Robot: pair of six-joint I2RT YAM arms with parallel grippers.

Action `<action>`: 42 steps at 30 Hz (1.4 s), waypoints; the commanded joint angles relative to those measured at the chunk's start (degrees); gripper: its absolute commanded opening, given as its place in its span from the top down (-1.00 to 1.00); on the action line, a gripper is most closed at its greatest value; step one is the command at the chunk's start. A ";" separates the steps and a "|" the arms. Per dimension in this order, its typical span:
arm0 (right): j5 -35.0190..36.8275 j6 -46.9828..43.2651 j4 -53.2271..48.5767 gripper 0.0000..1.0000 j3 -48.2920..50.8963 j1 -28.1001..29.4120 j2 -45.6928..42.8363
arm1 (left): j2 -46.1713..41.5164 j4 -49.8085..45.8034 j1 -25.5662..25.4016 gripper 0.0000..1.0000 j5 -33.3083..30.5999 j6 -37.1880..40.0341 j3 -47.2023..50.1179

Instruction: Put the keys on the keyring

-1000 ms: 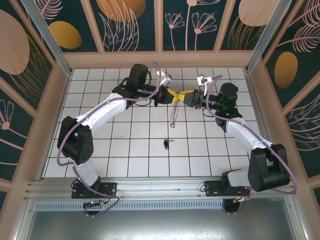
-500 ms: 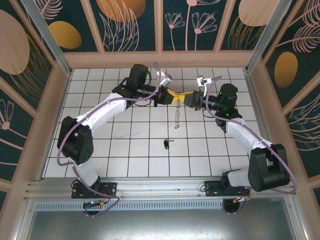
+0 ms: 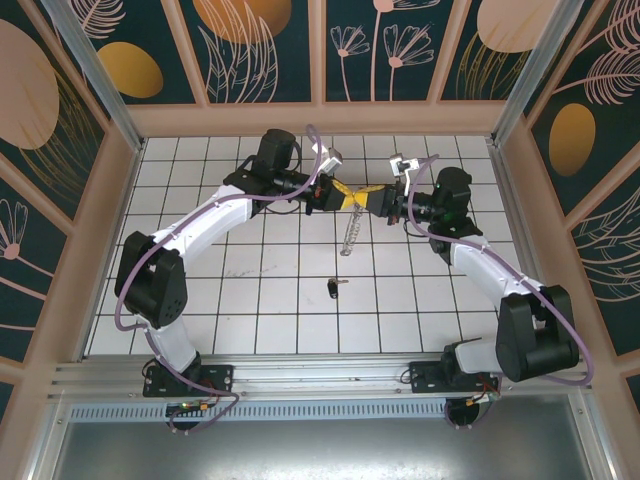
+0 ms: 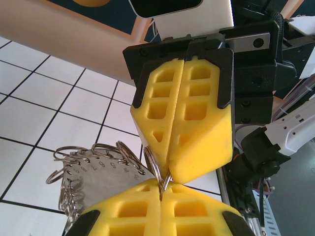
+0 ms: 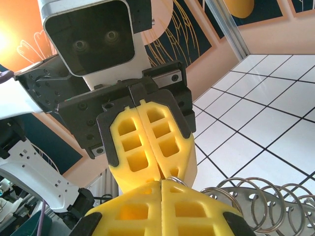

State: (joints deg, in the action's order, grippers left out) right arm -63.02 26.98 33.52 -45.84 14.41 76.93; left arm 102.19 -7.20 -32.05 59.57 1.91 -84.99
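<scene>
**Top external view:** Compared with 1 second earlier, the right gripper (image 3: 365, 199) has closed. Its yellow foam pads now meet the left gripper (image 3: 346, 197) tip to tip. The keyring (image 3: 348, 232), a flat metal plate with thin metal rings along its edges, hangs below that junction and has shifted slightly left. The key (image 3: 332, 289), small with a black head, lies unmoved on the white tiled floor (image 3: 250, 300), well apart from the keyring.

**Left wrist view:** The left gripper (image 4: 161, 189) has its pads together, clamped on 1 ring of the keyring (image 4: 98, 160). The right gripper (image 4: 169, 167) pinches the same ring.

**Right wrist view:** Both pad pairs, right gripper (image 5: 161, 189) and left gripper (image 5: 158, 169), are pressed together. The keyring (image 5: 261, 201) coils just beside them.
</scene>
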 commanded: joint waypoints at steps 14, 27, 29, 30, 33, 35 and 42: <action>1.51 1.56 2.99 1.00 1.13 1.55 0.41 | -0.74 6.72 0.20 0.55 -1.30 -0.78 -0.29; 3.52 3.86 6.01 1.00 1.46 0.87 2.34 | -2.74 10.04 1.40 0.25 -2.44 -2.39 2.85; 3.71 4.04 6.25 1.00 1.46 0.64 2.55 | -3.17 10.60 1.56 0.22 -2.31 -2.72 3.33; 3.79 4.04 6.21 1.00 1.42 0.62 2.78 | -3.28 10.84 1.64 0.21 -2.35 -2.81 3.58; 3.96 4.33 6.67 1.00 1.37 0.31 3.46 | -3.66 11.59 1.82 0.19 -2.44 -3.13 4.34; 4.10 4.39 6.79 1.00 1.34 0.27 3.91 | -3.67 12.52 1.99 0.18 -2.80 -3.64 5.08; 3.32 4.91 8.69 1.00 1.29 -0.49 4.89 | -7.61 19.24 3.18 0.14 -7.27 -9.30 9.33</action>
State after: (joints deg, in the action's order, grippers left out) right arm -59.42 30.98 37.52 -44.82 14.55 81.67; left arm 96.90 6.55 -29.85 54.54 -3.84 -77.36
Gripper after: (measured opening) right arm 0.046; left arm 0.426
